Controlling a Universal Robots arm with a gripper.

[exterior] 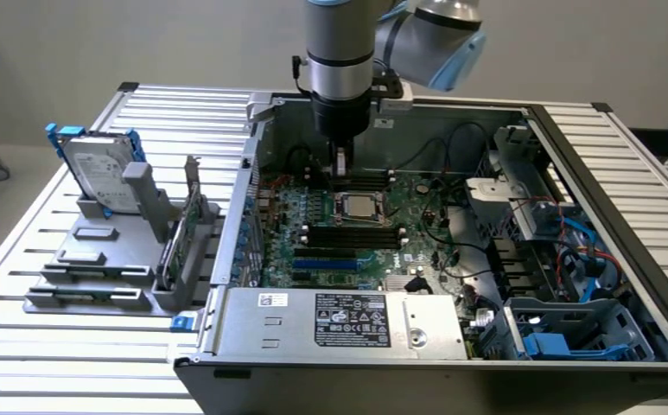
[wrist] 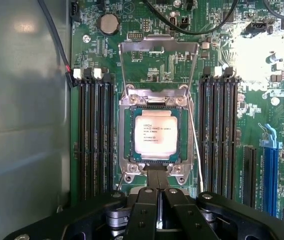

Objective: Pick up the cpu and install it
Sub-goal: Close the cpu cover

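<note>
the cpu [wrist: 155,132] has a dull silvery top with fine dark print and a thin green border. the socket frame [wrist: 132,100] around it is bare, bright metal. the motherboard [wrist: 151,60] is deep green, flecked with small silver and black parts. its memory slots [wrist: 94,135] are black and one long slot [wrist: 270,165] is blue. the gripper [wrist: 156,176] is matt black. in the exterior view, at 9 o'clock of the grey case [exterior: 472,117], the hard drive [exterior: 98,169] is silver with blue brackets, on a grey stand [exterior: 92,259]. the table [exterior: 34,346] is ribbed in pale silver stripes.
</note>
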